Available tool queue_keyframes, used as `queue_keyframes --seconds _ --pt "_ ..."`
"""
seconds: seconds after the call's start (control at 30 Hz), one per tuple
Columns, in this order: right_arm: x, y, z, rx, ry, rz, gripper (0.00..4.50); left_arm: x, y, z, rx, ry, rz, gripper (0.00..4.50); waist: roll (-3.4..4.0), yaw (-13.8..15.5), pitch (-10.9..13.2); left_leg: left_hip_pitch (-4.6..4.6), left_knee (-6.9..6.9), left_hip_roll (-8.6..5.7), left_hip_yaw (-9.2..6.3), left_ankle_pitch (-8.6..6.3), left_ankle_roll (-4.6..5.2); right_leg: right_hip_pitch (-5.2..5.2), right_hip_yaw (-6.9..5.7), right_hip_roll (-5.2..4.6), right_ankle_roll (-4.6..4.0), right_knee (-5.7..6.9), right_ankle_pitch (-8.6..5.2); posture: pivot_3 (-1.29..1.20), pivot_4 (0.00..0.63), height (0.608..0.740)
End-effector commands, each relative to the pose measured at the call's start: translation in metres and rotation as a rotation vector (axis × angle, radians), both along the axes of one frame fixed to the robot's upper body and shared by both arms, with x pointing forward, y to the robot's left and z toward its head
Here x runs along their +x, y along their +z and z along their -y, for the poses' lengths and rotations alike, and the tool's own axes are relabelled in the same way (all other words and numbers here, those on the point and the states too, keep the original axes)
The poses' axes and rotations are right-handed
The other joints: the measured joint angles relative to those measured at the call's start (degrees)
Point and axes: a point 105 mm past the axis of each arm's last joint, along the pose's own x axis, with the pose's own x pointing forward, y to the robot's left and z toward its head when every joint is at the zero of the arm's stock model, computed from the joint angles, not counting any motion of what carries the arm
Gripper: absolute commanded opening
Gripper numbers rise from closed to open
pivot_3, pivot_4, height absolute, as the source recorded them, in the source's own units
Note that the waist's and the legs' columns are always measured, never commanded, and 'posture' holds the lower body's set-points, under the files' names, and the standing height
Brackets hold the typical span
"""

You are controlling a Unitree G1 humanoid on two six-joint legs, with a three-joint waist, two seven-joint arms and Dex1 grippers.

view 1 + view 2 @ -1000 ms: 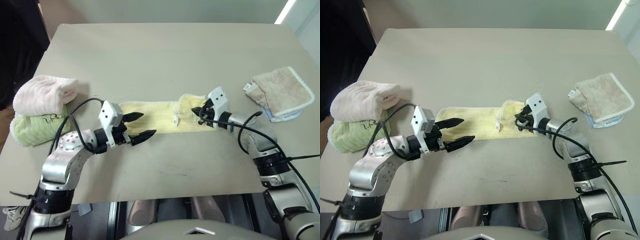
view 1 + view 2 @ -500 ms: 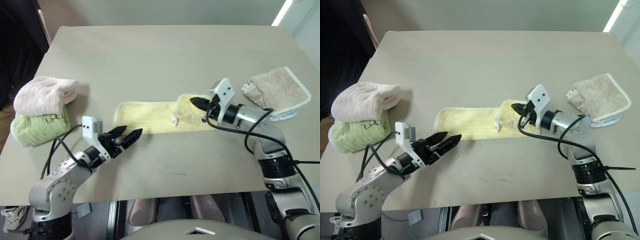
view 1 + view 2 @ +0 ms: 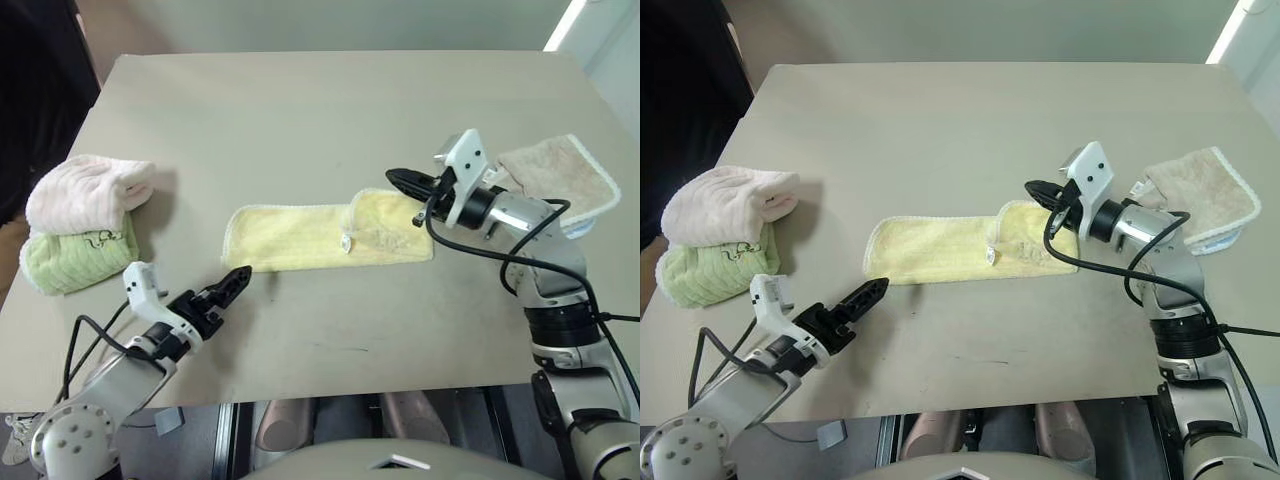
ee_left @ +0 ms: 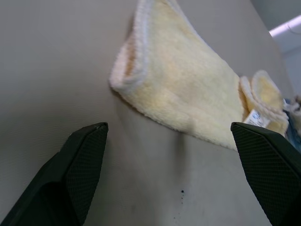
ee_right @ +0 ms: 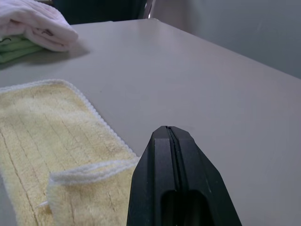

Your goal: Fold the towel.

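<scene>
Towel lies flat mid-desk, both end effectors clear of it.

The desk [image 3: 330, 90] carries the towel [image 3: 300, 236] as a long strip near its middle, its long axis running left to right across the robot's front, with its right end already lapped back over itself. Beside that folded end the right end effector [image 3: 400, 180] hovers above the cloth, jaws pressed shut and empty. The left end effector [image 3: 232, 283] sits just short of the towel's left corner on the near side, fingers spread wide and holding nothing. Judging by this, the unfolded left end is the one to lift next, and the left arm is nearer to it.
</scene>
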Motion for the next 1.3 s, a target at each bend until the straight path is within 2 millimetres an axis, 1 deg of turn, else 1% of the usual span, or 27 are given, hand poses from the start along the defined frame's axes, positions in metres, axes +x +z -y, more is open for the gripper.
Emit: queue_keyframes --seconds 0.03,0.13,0.2,0.33,0.43,0.53,0.6,0.67,0.83,0.93,1.0,1.03,1.17,1.23,1.27,1.3 --pt "-0.003 0.015 -0.005 0.024 0.034 0.062 0.02 0.003 0.001 -0.001 -0.025 0.043 -0.010 4.50 0.00 0.01 0.00 0.01 0.01 0.00 0.00 0.00 0.00 0.01 0.00 0.00 0.00 0.00 0.00 0.00 0.150 0.740" --pt "-0.005 0.020 -0.007 0.041 0.040 0.074 0.02 0.013 -0.006 0.005 -0.046 0.058 -0.052 4.50 0.05 0.24 0.03 0.10 0.03 -0.02 0.00 0.02 0.02 0.13 0.00 -0.01 0.00 0.00 0.00 0.00 0.150 0.740" --pt "-0.007 0.023 -0.008 0.051 0.044 0.081 0.02 0.019 -0.007 0.008 -0.061 0.061 -0.061 4.50 0.11 0.46 0.06 0.36 0.02 -0.03 -0.02 0.06 0.05 0.37 0.01 -0.01 -0.01 0.00 0.01 0.00 0.150 0.740" --pt "-0.007 0.024 -0.008 0.054 0.044 0.082 0.02 0.021 -0.007 0.009 -0.064 0.065 -0.068 4.50 0.11 0.44 0.06 0.74 0.00 -0.05 -0.06 0.06 -0.01 0.74 0.02 -0.01 -0.06 0.00 0.02 0.00 0.150 0.740" --pt "-0.037 0.027 -0.011 0.097 0.167 0.033 0.02 0.040 -0.011 0.013 -0.093 0.065 -0.081 4.50 0.31 1.00 0.11 0.80 -0.04 -0.11 -0.14 -0.17 -0.41 0.86 0.03 -0.01 -0.03 -0.01 -0.03 0.00 0.150 0.740" --pt "-0.062 0.018 -0.010 0.085 0.263 -0.057 0.02 0.048 -0.011 0.014 -0.108 0.061 -0.080 4.50 0.31 1.32 0.10 0.87 -0.06 -0.11 -0.19 -0.20 -0.46 0.88 0.01 0.00 -0.02 0.00 -0.16 0.00 0.150 0.740" --pt "-0.078 0.006 -0.007 0.058 0.305 -0.125 0.02 0.055 -0.009 0.016 -0.115 0.046 -0.068 4.50 0.30 1.36 0.10 0.86 -0.06 -0.15 -0.18 -0.14 -0.42 1.12 0.01 0.00 0.03 -0.03 -0.21 0.00 0.150 0.740" --pt "-0.082 0.002 -0.005 0.047 0.304 -0.149 0.02 0.058 -0.007 0.017 -0.120 0.034 -0.058 4.50 0.30 1.30 0.11 0.87 -0.05 -0.21 -0.20 -0.14 -0.42 1.18 0.02 -0.01 0.05 -0.07 -0.26 0.00 0.150 0.740" --pt "-0.078 0.002 -0.002 0.050 0.263 -0.144 0.02 0.063 -0.004 0.021 -0.122 0.010 -0.044 4.50 0.28 1.00 0.12 0.89 -0.06 -0.28 -0.30 -0.26 -0.68 1.19 0.06 -0.01 0.04 -0.07 -0.28 0.00 0.150 0.740" --pt "-0.073 0.002 -0.001 0.058 0.232 -0.142 0.00 0.064 -0.005 0.024 -0.127 -0.008 -0.044 3.90 0.27 1.00 0.12 0.86 -0.06 -0.36 -0.38 -0.29 -0.73 1.19 0.09 -0.01 0.06 -0.11 -0.30 0.00 0.150 0.740" --pt "-0.072 0.001 0.000 0.060 0.217 -0.142 0.00 0.064 -0.003 0.022 -0.135 -0.003 -0.030 3.23 0.21 0.99 0.16 0.82 -0.06 -0.37 -0.40 -0.31 -0.74 1.16 0.10 -0.02 0.09 -0.13 -0.32 0.00 0.150 0.740" --pt "-0.071 0.001 0.000 0.060 0.214 -0.142 0.00 0.064 -0.002 0.021 -0.137 0.000 -0.025 2.77 0.16 0.98 0.19 0.79 -0.07 -0.37 -0.40 -0.34 -0.72 1.12 0.10 -0.02 0.11 -0.14 -0.33 0.00 0.150 0.740" --pt "-0.071 -0.002 0.001 0.055 0.206 -0.150 0.00 0.064 0.005 0.016 -0.142 0.013 0.010 1.30 0.07 0.92 0.22 0.67 -0.09 -0.37 -0.40 -0.22 -0.15 0.91 0.09 -0.01 0.20 -0.11 -0.58 0.00 0.150 0.740" --pt "-0.070 -0.003 0.002 0.054 0.200 -0.153 0.00 0.065 0.009 0.013 -0.140 0.019 0.034 0.56 0.07 0.93 0.22 0.59 -0.16 -0.37 -0.38 -0.22 -0.32 0.80 0.09 -0.01 0.29 -0.11 -0.76 0.00 0.150 0.740" --pt "-0.070 -0.003 0.002 0.054 0.196 -0.155 0.00 0.066 0.012 0.010 -0.137 0.024 0.046 0.23 0.06 0.93 0.22 0.56 -0.19 -0.37 -0.37 -0.13 -0.56 0.75 0.09 -0.01 0.34 -0.08 -0.86 0.00 0.150 0.740" --pt "-0.070 -0.004 0.002 0.054 0.193 -0.157 0.00 0.067 0.015 0.007 -0.129 0.028 0.062 0.04 0.05 0.93 0.21 0.55 -0.22 -0.37 -0.37 -0.10 -0.64 0.73 0.08 -0.01 0.35 -0.06 -0.99 0.00 0.150 0.740"
